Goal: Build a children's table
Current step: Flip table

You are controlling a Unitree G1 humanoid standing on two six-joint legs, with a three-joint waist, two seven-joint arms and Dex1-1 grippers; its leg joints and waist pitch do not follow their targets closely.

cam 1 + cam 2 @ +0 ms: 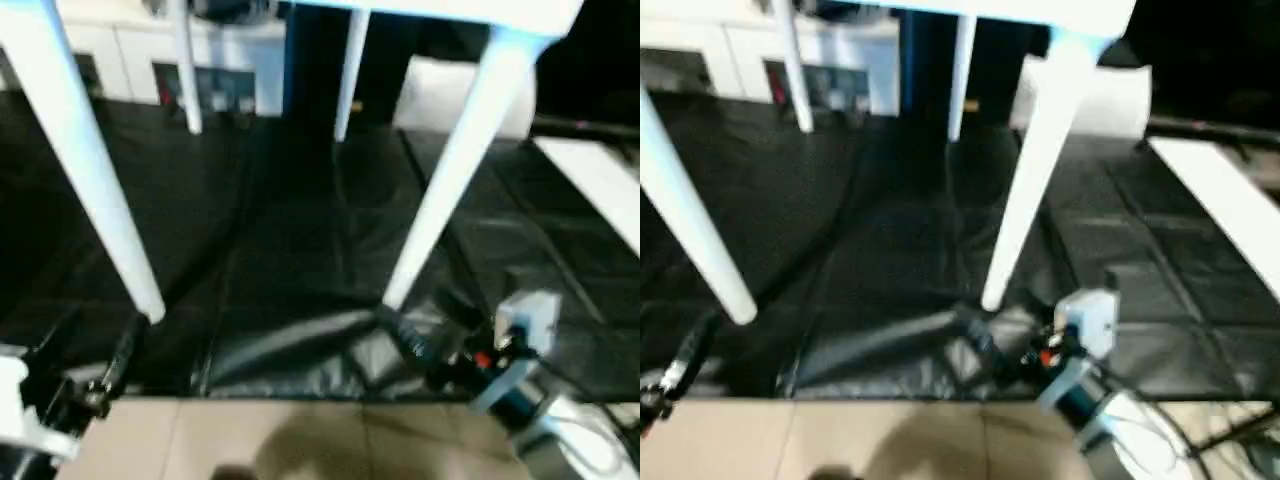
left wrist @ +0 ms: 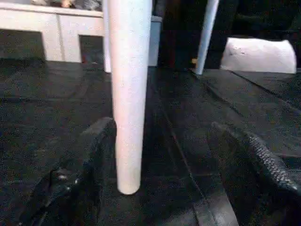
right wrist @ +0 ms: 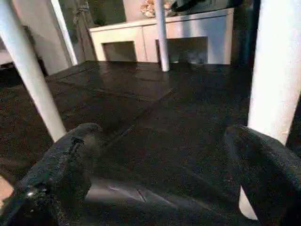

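Note:
The children's table stands upright on the black cover, its white top [image 1: 450, 12] at the upper edge of the head views. All of its tapered white legs rest on the cover. My left gripper [image 1: 125, 345] sits at the foot of the front left leg [image 1: 85, 160]. In the left wrist view that leg [image 2: 128, 94] rises between the open fingers [image 2: 91, 155], close to one and far from the other. My right gripper [image 1: 395, 322] is open beside the foot of the front right leg [image 1: 460, 160]. That leg [image 3: 277, 70] stands just outside one finger, not between the jaws.
A white cabinet [image 1: 120, 50] with shelves stands at the back. A white block [image 1: 440, 90] lies behind the table and a white board [image 1: 600, 180] at the right. The black cover is wrinkled near its front edge [image 1: 290, 345]. Beige floor [image 1: 300, 440] lies below that edge.

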